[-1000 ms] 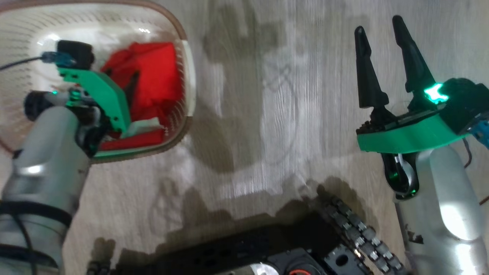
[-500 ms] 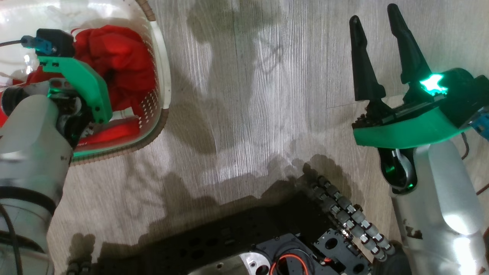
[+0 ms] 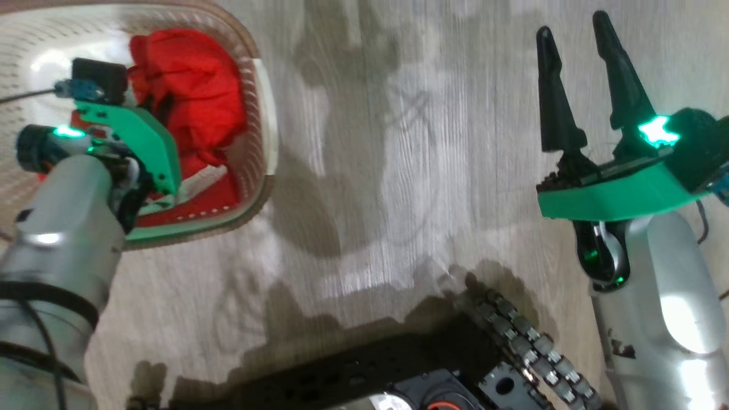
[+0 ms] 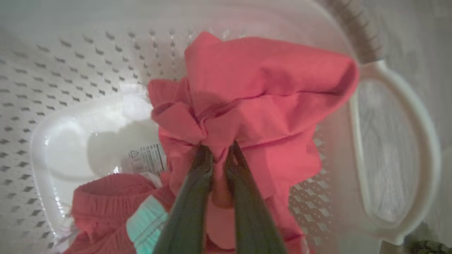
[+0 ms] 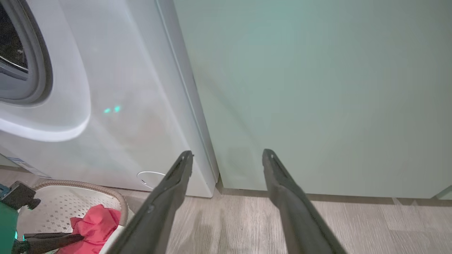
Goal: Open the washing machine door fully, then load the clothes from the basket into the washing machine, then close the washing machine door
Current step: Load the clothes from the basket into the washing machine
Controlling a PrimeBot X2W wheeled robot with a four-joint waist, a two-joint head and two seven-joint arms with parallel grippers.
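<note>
Head view was motion-blurred throughout. The left gripper (image 4: 219, 152) had its fingertips (image 4: 204, 159) buried in a fold of the bright red fabric clothes (image 4: 261, 88). From the head, its fingers sat hidden behind the green wrist mount (image 3: 145, 142). The cream perforated plastic basket (image 3: 266, 114) was cut by the top and left edges. Its floor label sticker (image 4: 146, 158) was half under fabric, print too small to read. Right wrist: the white washing machine (image 5: 123, 106) opening was cropped at left, drum too dark to make out. The round service flap (image 5: 146, 178) was part-hidden behind a right gripper (image 5: 227, 155) finger.
</note>
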